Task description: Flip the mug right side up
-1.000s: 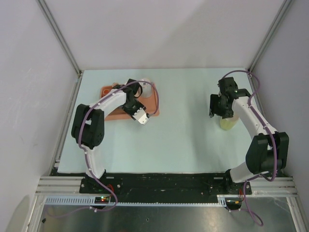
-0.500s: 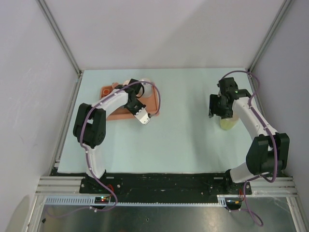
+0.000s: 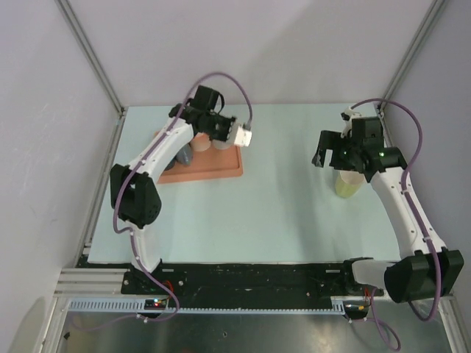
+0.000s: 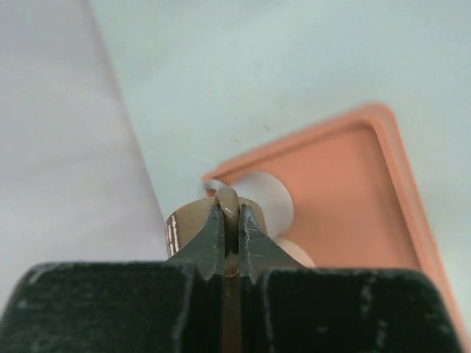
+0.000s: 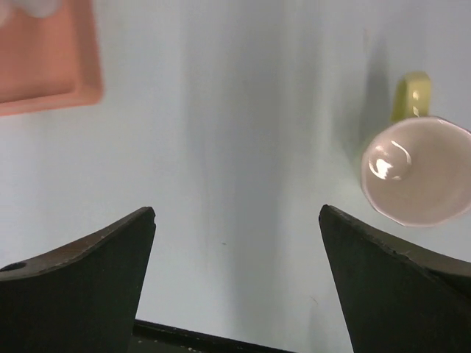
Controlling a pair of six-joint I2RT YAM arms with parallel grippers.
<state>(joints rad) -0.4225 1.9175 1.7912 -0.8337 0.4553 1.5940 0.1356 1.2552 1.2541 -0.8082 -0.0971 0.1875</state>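
Note:
A yellow mug (image 3: pixel 347 184) stands right side up on the table at the right, and its pale pink inside (image 5: pixel 416 170) faces up in the right wrist view. My right gripper (image 5: pixel 237 213) hangs above the table to the mug's left, open and holding nothing; from above it (image 3: pixel 333 153) sits just beyond the mug. My left gripper (image 4: pixel 231 215) is shut on the handle of a tan mug (image 4: pixel 190 226) lifted above the back of the orange tray (image 4: pixel 353 198). The top view shows that gripper (image 3: pixel 208 137) over the tray. Which way up the tan mug is I cannot tell.
On the orange tray (image 3: pixel 213 170) a grey mug (image 3: pixel 184 156) and a pale mug (image 3: pixel 221 142) flank a peach one. A white mug (image 4: pixel 271 200) shows just behind the tan mug. Walls and frame posts close in the table at the left, back and right.
My right gripper has opened, let go of the yellow mug and lifted away. My left gripper has shut on the tan mug's handle and lifted the mug above the tray's rear.

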